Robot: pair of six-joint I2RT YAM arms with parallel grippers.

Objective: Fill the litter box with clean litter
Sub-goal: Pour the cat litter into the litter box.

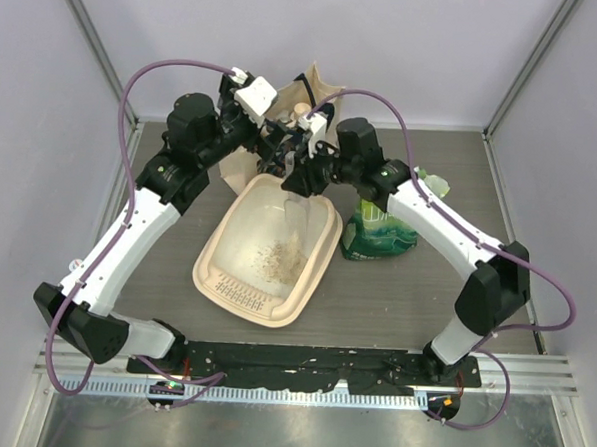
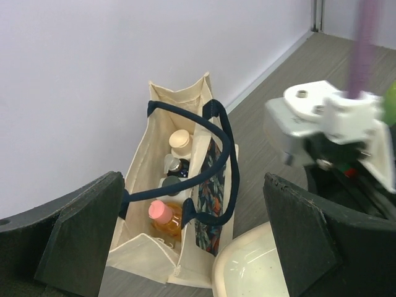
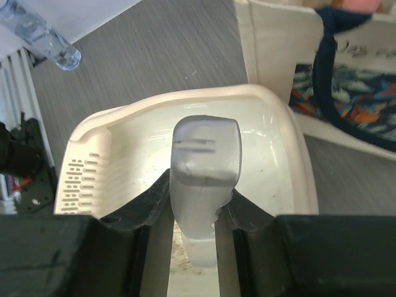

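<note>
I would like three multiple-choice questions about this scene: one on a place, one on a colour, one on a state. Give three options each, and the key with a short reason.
1. On which side of the litter box does the green bag lie?
A. the right arm's side
B. the left arm's side
C. inside the box

2. What colour are the handles of the tote bag?
A. red
B. dark blue
C. white

3. How do the left fingers stand?
A. shut on a handle
B. shut on the green bag
C. wide open, gripping nothing

Key:
1 A: the top view shows the bag beside the box, on the right arm's side.
2 B: they show dark blue against the cream canvas.
3 C: they stand far apart over the tote bag.
</note>
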